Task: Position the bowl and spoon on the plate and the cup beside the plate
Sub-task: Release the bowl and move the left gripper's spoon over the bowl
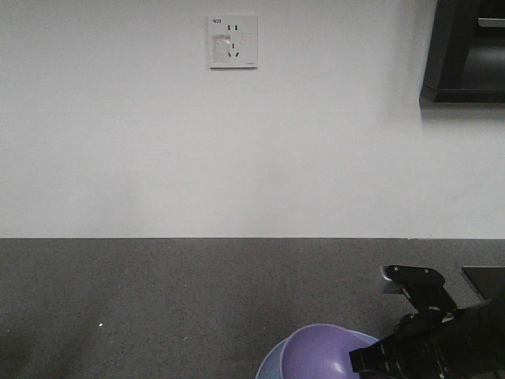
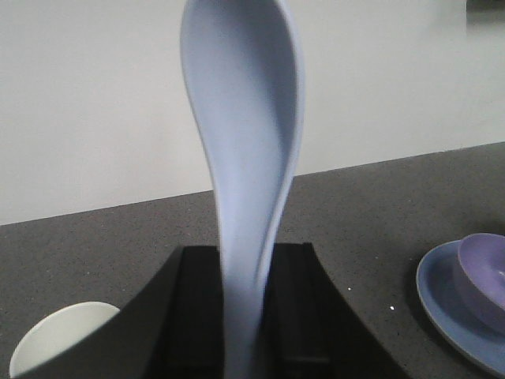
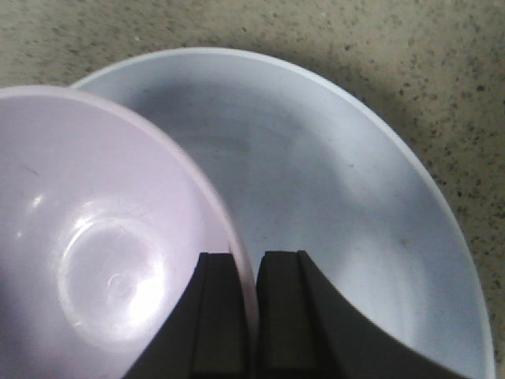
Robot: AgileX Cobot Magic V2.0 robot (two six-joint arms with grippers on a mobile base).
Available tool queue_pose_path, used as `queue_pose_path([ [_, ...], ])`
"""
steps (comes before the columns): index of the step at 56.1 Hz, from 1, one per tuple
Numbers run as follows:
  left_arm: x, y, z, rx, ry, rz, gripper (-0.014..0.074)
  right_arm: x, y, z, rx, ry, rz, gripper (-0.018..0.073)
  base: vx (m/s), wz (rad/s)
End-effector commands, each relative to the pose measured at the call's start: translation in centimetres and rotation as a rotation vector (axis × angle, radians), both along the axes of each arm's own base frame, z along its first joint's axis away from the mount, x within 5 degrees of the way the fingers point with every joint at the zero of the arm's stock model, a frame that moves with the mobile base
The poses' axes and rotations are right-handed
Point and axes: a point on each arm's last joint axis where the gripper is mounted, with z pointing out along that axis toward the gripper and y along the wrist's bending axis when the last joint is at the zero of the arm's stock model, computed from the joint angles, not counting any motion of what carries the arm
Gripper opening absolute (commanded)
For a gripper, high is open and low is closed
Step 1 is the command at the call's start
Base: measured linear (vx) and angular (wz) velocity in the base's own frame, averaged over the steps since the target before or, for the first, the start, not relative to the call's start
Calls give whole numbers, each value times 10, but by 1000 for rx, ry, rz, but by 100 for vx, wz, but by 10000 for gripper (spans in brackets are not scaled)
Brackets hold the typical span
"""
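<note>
On the grey speckled desk (image 1: 158, 308), a flat pale-blue plate (image 3: 339, 181) was overlapped by a lavender plastic bowl (image 3: 95, 237), rim clamped by the right jaws. A cream-white cup (image 2: 55, 335) was stood apart; a pale-blue spoon (image 2: 245, 118) was gripped by the left jaws.

Lavender bowl (image 3: 102, 253), pale blue plate (image 3: 331, 197), pale blue spoon (image 2: 245, 118), speckled grey counter (image 1: 158, 308)

The round lavender plastic bowl (image 3: 95, 237) is held just above the flat pale-blue plate (image 3: 339, 181), the white-rimmed paper cup (image 2: 57, 341) standing well left.
</note>
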Motion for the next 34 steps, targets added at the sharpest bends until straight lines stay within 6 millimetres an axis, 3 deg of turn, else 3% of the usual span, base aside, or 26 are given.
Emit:
queue_pose_path([
  [1,1,-1,14,-47,-79,-5,-6,6,0,16,15,-87,-27,-7,0,0],
  [9,1,-1,14,-47,-79,-5,-6,7,0,17,6,-103,-23,22,0,0],
  [16,1,-1,14,-54,-77,-9,-6,7,0,17,3,-109,-15,105,0,0],
  [34,1,-2,13,-67,-68,-16,-6,6,1,24,40,-129,-39,504,0,0],
])
